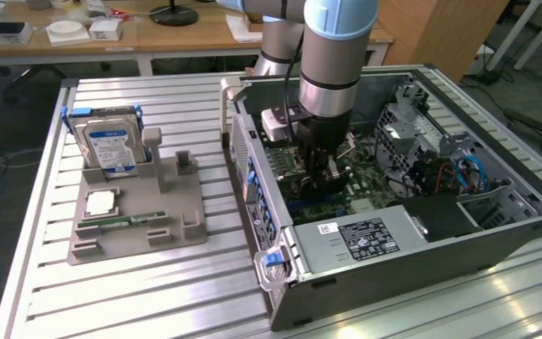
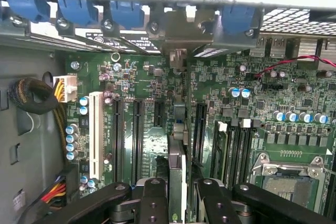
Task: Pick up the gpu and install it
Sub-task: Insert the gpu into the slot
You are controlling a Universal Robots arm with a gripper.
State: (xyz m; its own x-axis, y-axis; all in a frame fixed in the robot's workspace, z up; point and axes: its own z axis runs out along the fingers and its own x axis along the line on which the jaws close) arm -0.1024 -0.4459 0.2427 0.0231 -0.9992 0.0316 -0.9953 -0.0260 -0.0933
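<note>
Robot arm [image 1: 332, 63], tip down inside an open computer case [image 1: 412, 258] lying on its side near the edge of the slatted metal surface [image 1: 186, 296] on the exterior view's right. Clamped between the jaws, closed on its two faces: the graphics card [image 2: 177, 163], standing on edge over the green motherboard [image 2: 131, 72]. In the wrist view, seen edge-on as a thin dark strip running between two long black slots, with its silvery end bracket [image 2: 181, 27] up against the case's rear wall, among a row of blue clips [image 2: 79, 9]. Impossible to tell whether seated in a slot or just above it. Beside the card on the board: a white slot [image 2: 96, 135], memory slots [image 2: 236, 150] and the processor socket [image 2: 286, 182]. At the case's end nearest the exterior camera, a grey power supply [image 1: 360, 236] with a black label. Well apart from the case, toward the surface's edge on the exterior view's left: a grey holder tray [image 1: 130, 244] carrying a silver hard drive [image 1: 111, 145] propped upright with a blue-and-white label, a square processor chip [image 1: 99, 203] lying flat, and a narrow green memory stick [image 1: 121, 220] lying just beside the chip. Behind the surface, a wooden desk [image 1: 186, 35] with small boxes.
</note>
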